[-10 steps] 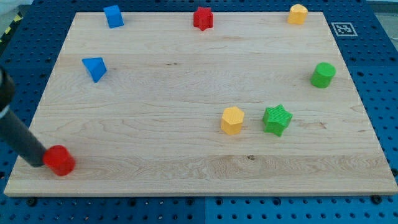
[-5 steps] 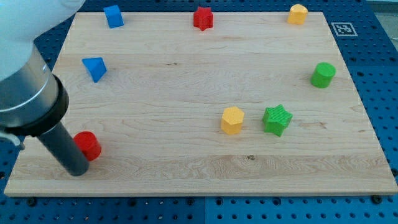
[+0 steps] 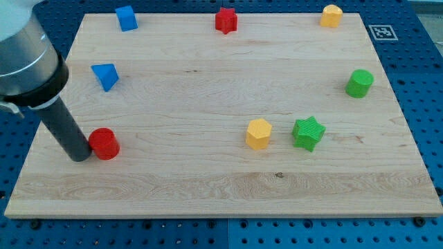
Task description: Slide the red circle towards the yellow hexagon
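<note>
The red circle (image 3: pixel 105 144) lies on the wooden board (image 3: pixel 208 76) at the view's lower left. My tip (image 3: pixel 80 155) touches its left side. The yellow hexagon (image 3: pixel 258 133) sits right of the board's centre, far to the right of the red circle and about level with it. A second yellow block (image 3: pixel 331 15) is at the top right corner.
A green star (image 3: pixel 309 133) stands just right of the yellow hexagon. A green cylinder (image 3: pixel 359 83) is at the right edge. A blue triangle (image 3: pixel 105 75) is above the red circle. A blue cube (image 3: pixel 127 18) and a red star (image 3: pixel 225 20) sit along the top edge.
The red circle has slid up and to the right from the board's lower left corner. My tip has followed it, staying against its left side.
</note>
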`<move>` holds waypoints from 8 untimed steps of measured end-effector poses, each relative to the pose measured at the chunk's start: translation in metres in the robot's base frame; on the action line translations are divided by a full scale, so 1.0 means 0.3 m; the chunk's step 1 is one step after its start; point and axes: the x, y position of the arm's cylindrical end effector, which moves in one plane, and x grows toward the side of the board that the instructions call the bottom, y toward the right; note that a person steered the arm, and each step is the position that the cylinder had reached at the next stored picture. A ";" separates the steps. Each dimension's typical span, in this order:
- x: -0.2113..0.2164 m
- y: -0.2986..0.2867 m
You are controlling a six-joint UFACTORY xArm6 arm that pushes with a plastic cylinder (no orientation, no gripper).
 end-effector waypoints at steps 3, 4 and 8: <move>-0.113 0.235; -0.113 0.346; -0.162 0.566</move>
